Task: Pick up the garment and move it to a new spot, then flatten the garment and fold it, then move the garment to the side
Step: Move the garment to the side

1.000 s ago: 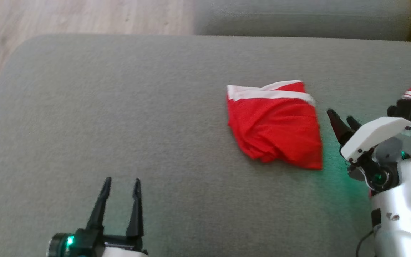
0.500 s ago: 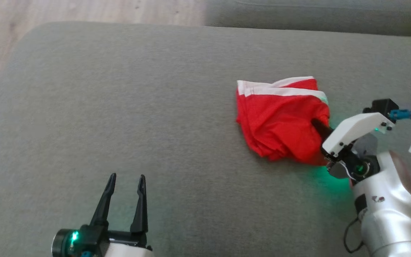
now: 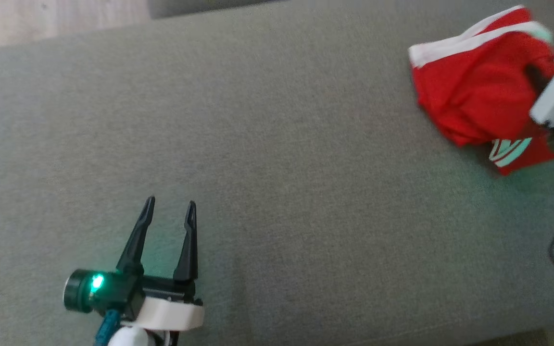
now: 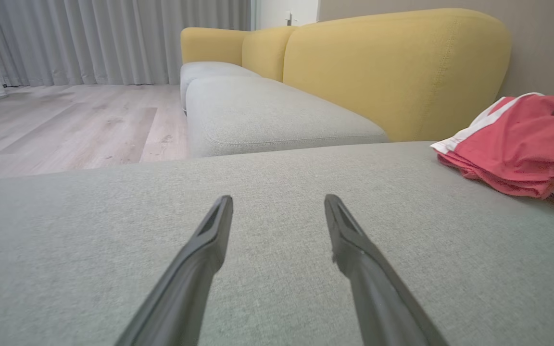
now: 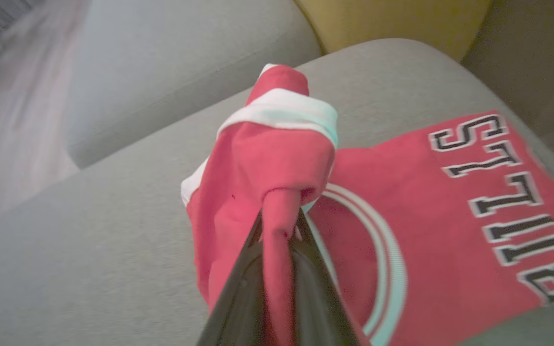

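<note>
Pinching a fold of the crumpled red fabric garment with a white band [image 5: 262, 158] between the two long dark fingers of the right gripper [image 5: 279, 223], closed tight on the cloth with no gap showing. Seen from the head at the far right of the broad grey fabric seat cushion [image 3: 277, 144], bunched in layers, white band along the far edge. Sitting over part of a flat red jersey with black-and-white lettering and a pale ring emblem [image 5: 450, 202], spread on the right end of the same cushion; cannot tell whether hanging clear of that jersey or resting on it. Holding the left gripper [image 3: 171, 201] at the near left, well apart from the garment, fingers spread apart with nothing between them, low above bare cushion. Showing, from the left wrist, a second grey seat cushion [image 4: 267, 115] farther off, a mustard-yellow upholstered backrest [image 4: 392, 67] to its right, pale wood-plank floor [image 4: 65, 125] to the left and grey pleated curtains [image 4: 113, 38] at the far wall.
</note>
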Available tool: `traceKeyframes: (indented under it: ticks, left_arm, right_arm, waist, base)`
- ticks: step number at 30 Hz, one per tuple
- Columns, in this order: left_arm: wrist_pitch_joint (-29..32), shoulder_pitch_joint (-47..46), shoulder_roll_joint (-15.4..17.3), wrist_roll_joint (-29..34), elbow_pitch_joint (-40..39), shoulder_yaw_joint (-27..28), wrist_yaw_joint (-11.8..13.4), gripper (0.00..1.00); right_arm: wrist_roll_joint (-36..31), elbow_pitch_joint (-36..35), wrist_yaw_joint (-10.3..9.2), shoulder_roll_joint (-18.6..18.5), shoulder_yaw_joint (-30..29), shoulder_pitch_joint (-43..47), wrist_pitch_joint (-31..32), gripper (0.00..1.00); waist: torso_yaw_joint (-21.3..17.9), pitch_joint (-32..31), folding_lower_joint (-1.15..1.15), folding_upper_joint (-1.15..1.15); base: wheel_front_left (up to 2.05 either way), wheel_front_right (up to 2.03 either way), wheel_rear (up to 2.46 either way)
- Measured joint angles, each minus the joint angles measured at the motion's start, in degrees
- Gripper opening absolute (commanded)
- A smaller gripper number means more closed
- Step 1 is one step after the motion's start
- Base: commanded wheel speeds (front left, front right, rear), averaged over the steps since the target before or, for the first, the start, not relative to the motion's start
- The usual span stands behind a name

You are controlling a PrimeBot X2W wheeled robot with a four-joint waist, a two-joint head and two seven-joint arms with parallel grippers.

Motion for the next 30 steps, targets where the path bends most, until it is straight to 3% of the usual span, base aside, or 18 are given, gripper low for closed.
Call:
traceKeyframes:
  ticks: [7, 8, 9, 16, 22, 30]
  left_arm:
    - [0.0, -1.12, 0.45, 0.45, 0.54, 0.15, -0.53, 1.0]
    - [0.0, -1.16, 0.48, 0.54, 0.55, 0.16, -0.62, 1.0]
    - [0.0, -1.23, 0.48, 0.53, 0.54, 0.18, -0.7, 1.0]
    - [0.0, -1.37, 0.36, -0.12, 0.54, 0.44, -0.05, 1.0]
    - [0.0, 0.29, 0.01, -4.03, 0.67, 0.7, -0.38, 1.0]
    - [0.0, 6.18, -0.07, -5.56, 1.47, 4.32, 1.36, 1.0]
  right_arm:
    - [-11.9, -1.38, 0.0, -3.69, -2.22, -0.43, 4.64, 0.0]
    - [-14.5, -1.66, 0.0, -4.05, -2.29, -0.4, 4.15, 0.37]
    - [-17.26, -2.04, 0.0, -4.52, -2.49, -0.4, 3.03, 1.0]
    - [-29.13, -8.33, 0.0, -4.83, -1.27, 0.12, -10.7, 1.0]
    - [-26.5, -15.53, 0.0, -1.2, -0.16, 4.37, -19.11, 1.0]
    - [-22.65, -30.51, 0.0, 4.05, 5.16, 24.73, -27.38, 1.0]
  waist:
    - [-1.57, 3.94, 0.02, 0.0]
    - [-1.37, 4.1, 0.01, 0.0]
    - [-1.1, 4.21, 0.0, 0.0]
    - [0.22, 2.56, -0.01, 0.0]
    - [1.03, -1.22, -0.01, 0.0]
    - [2.63, -8.33, -0.02, 0.0]
  base:
    - [0.0, 0.0, 0.0]
    - [0.0, 0.0, 0.0]
    - [0.0, 0.0, 0.0]
    - [0.0, 0.0, 0.0]
    - [0.0, 0.0, 0.0]
    - [0.0, 0.0, 0.0]
